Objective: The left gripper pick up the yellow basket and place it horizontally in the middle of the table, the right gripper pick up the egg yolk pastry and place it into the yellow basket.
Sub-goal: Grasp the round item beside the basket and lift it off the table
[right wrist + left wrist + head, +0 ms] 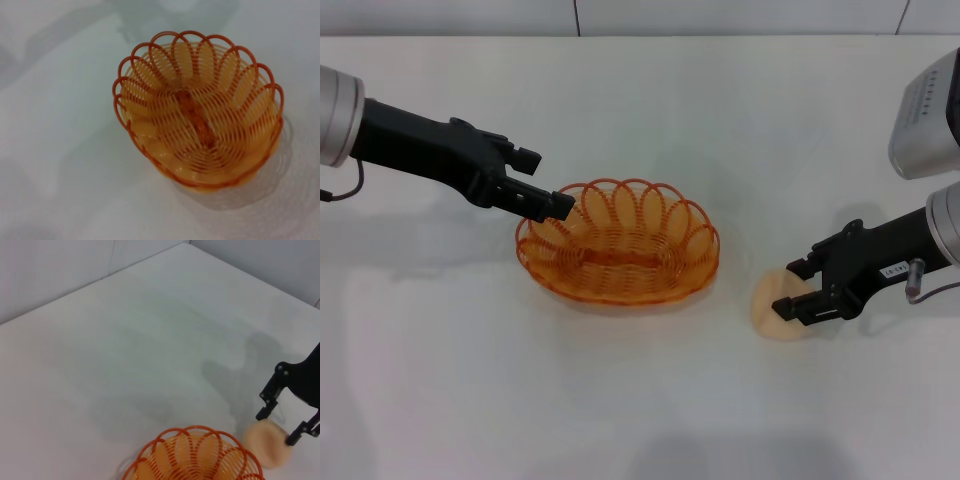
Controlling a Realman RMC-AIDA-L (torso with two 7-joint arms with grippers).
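The yellow basket [618, 245] stands upright on the white table [640, 100] near its middle, long side across; it also shows in the left wrist view [192, 457] and the right wrist view [200, 125], and it is empty. My left gripper [555, 180] is open at the basket's left rim, its lower finger above the rim. The egg yolk pastry [772, 308] lies on the table to the right of the basket. My right gripper [792, 290] is open, its fingers on either side of the pastry's right part. The left wrist view shows that gripper [276, 427] over the pastry [265, 445].
The table's far edge meets a grey wall [640, 15]. Bare white tabletop lies in front of the basket and behind it.
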